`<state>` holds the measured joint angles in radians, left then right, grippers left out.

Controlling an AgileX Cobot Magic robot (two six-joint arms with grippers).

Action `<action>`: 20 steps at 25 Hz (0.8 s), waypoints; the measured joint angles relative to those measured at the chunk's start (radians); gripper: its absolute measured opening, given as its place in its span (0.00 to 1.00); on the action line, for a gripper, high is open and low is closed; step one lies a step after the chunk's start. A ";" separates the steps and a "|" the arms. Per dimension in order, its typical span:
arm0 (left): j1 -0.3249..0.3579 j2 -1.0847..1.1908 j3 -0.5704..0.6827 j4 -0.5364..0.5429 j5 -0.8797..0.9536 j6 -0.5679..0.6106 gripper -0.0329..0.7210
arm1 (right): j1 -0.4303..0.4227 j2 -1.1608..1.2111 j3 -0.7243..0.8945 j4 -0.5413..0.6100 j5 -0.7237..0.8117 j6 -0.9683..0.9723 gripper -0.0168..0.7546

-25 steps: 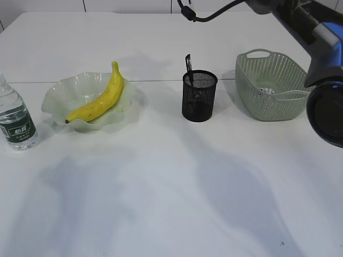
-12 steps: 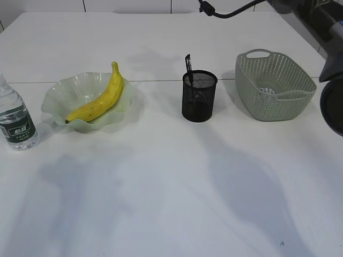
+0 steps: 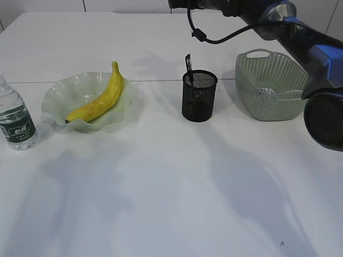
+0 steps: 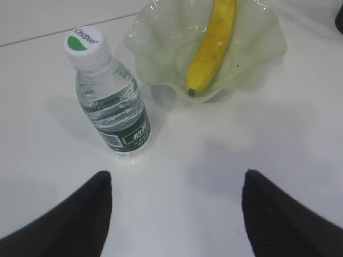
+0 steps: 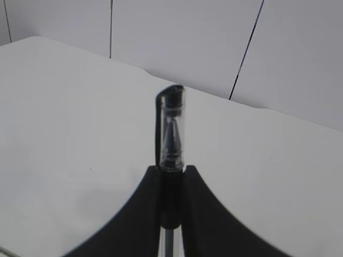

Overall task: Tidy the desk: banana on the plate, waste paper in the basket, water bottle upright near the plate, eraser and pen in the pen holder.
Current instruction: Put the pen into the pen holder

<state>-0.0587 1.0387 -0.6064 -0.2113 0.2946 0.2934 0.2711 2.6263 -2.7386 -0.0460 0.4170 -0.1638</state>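
The banana (image 3: 99, 99) lies in the pale green plate (image 3: 59, 93). Left of the plate the water bottle (image 3: 15, 120) stands upright. My left gripper (image 4: 177, 174) hovers open over bare table, just short of the water bottle (image 4: 110, 101) and the banana (image 4: 211, 45). In the right wrist view my right gripper (image 5: 171, 170) is shut on a pen (image 5: 171, 128) with a clear cap, held high over the table's far side. Another pen (image 3: 188, 63) sticks out of the black mesh pen holder (image 3: 199, 96). Waste paper (image 3: 266, 90) lies inside the green basket (image 3: 278, 104). The eraser is out of view.
My right arm (image 3: 300, 32) stretches across the top right of the exterior view, with a dangling cable (image 3: 201, 36) and a large dark joint (image 3: 324, 118) at the right edge. The white table (image 3: 171, 198) has a seam line across it behind the plate.
The right arm has swung so that it now reaches left along the top edge of the exterior view. Nothing on the table has moved.
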 joint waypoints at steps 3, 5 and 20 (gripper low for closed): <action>0.000 0.000 0.000 0.000 -0.016 0.000 0.76 | -0.009 0.017 0.000 0.009 -0.018 -0.009 0.10; 0.000 0.000 0.000 0.000 -0.023 0.000 0.76 | -0.020 0.029 0.000 0.023 -0.038 -0.010 0.10; 0.000 0.004 0.000 -0.009 -0.057 0.000 0.76 | -0.060 0.042 0.000 0.198 -0.108 -0.097 0.10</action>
<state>-0.0587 1.0426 -0.6064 -0.2199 0.2381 0.2934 0.2113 2.6685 -2.7386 0.1516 0.3089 -0.2608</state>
